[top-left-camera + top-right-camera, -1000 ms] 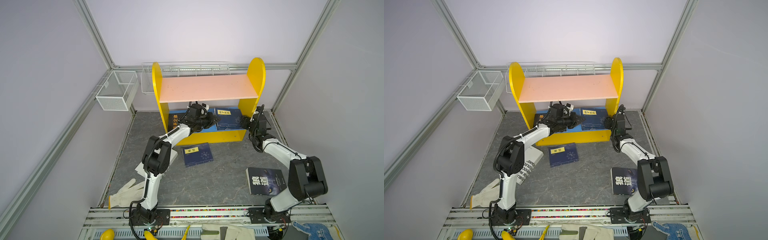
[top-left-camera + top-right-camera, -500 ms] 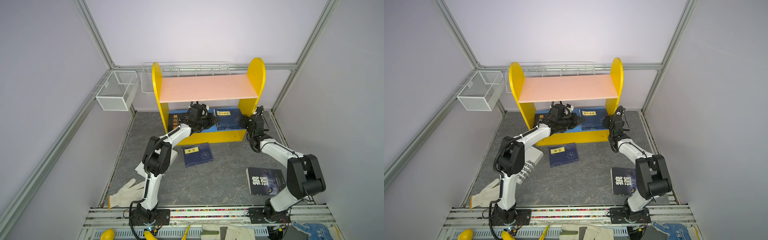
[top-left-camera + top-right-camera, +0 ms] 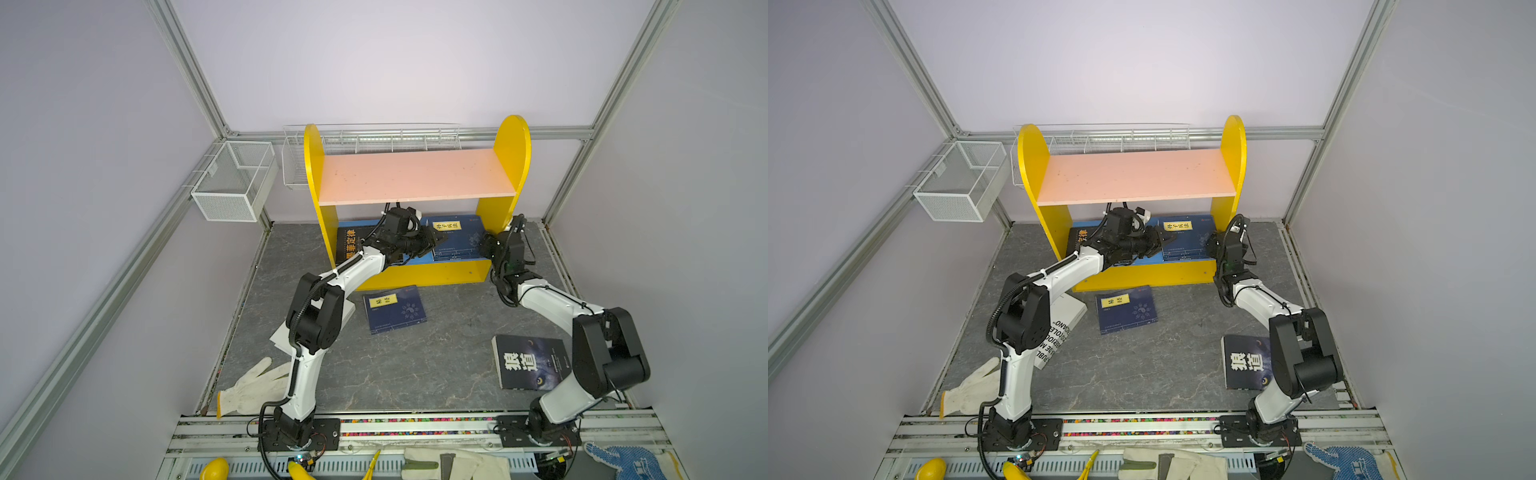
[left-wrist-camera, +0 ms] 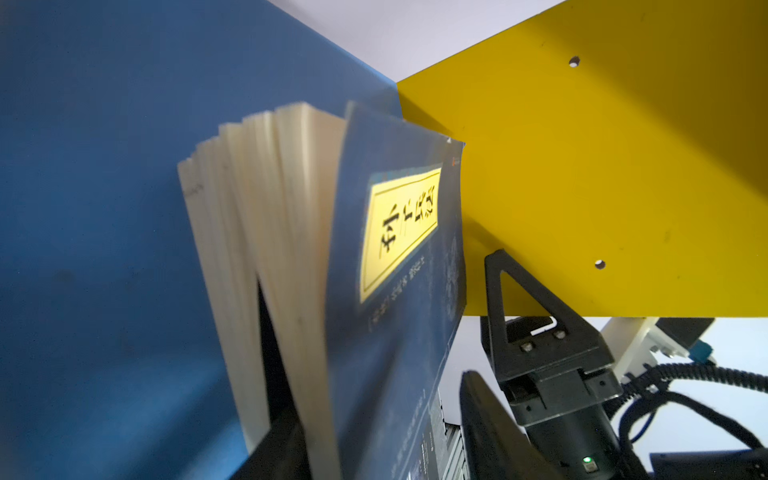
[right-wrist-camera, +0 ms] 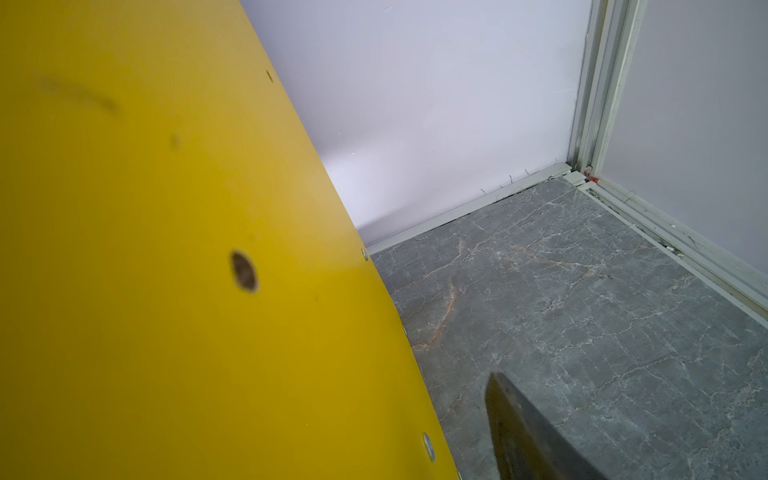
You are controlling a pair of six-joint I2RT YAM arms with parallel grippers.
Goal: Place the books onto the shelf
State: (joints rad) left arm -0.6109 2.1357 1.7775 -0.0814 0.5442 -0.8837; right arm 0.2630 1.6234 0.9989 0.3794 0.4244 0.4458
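Books first: a navy stack [image 3: 455, 241] lies flat on the shelf's [image 3: 415, 176] blue lower board [image 4: 104, 187], with a black orange-titled one [image 3: 350, 246] beside it. A navy book [image 3: 394, 308], a wolf-eye book [image 3: 527, 362] and a white book [image 3: 1061, 328] lie on the floor [image 3: 436, 374]. Your left gripper [image 3: 433, 241] is at the stack's edge, its tip seemingly among the pages; spread or pinching, I can't tell. Your right gripper [image 3: 487, 246] stands spread by the right side panel [image 3: 505, 166], holding nothing. Draw the left out low and level, so no cover drags.
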